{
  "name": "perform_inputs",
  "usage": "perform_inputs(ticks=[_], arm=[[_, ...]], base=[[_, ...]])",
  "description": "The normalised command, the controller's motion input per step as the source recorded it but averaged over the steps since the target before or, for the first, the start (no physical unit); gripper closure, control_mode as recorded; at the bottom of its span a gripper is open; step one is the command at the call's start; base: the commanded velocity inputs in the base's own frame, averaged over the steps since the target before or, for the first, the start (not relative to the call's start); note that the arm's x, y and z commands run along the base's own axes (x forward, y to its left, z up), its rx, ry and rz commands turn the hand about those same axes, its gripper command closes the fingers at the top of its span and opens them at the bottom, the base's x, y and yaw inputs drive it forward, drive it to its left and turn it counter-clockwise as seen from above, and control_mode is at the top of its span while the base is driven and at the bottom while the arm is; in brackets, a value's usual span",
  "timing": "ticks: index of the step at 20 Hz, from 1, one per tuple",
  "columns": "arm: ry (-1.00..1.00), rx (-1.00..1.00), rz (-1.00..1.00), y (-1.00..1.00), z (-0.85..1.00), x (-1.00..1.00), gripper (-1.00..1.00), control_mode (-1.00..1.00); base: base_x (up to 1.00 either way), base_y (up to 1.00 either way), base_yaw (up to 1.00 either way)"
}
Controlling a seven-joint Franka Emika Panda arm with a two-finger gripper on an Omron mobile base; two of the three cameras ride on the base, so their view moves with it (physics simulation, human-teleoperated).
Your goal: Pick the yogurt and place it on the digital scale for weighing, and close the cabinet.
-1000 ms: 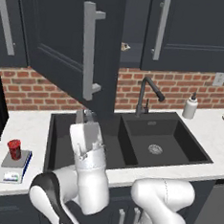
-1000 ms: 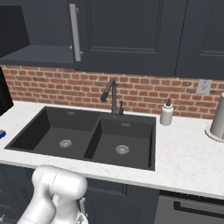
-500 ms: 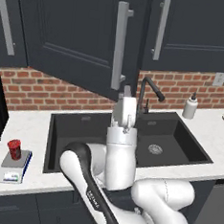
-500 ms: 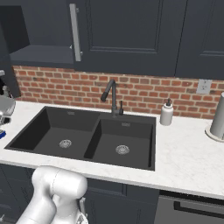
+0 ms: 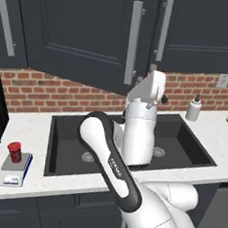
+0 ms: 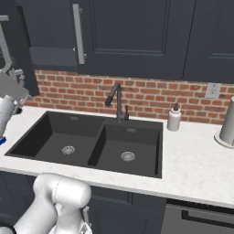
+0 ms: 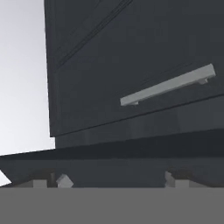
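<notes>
You'll find the yogurt (image 5: 14, 152), a small red cup with a dark label, standing upright on the digital scale (image 5: 15, 168), a flat white unit with a blue edge, at the left of the bench. Above the sink, the cabinet (image 5: 79, 30) is dark charcoal, its door with the silver bar handle (image 5: 133, 42) hanging ajar

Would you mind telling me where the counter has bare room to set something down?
Free: the white counter between the soap bottle and the steel canister, and the strip in front of the sink. Crowded: the left end, where the yogurt sits on the digital scale.
</notes>
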Motion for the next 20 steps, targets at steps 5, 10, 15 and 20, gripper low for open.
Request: perform_inputs(ticks=[5,10,15,20], arm=[[0.27,0.02,0.0,0.0,0.03,0.97,-1.0,-1.0],[0.34,0.0,0.0,0.0,-0.06,1.0,-1.0,-1.0],[0.36,0.01,0.04,0.0,-0.27,1.0,-1.0,-1.0],[0.29,0.0,0.06,0.01,-0.21,1.0,-1.0,-1.0]], base=[[0.0,0.0,0.0],[0.0,0.0,0.0],[0.0,0.0,0.0],[0.0,0.0,0.0]])
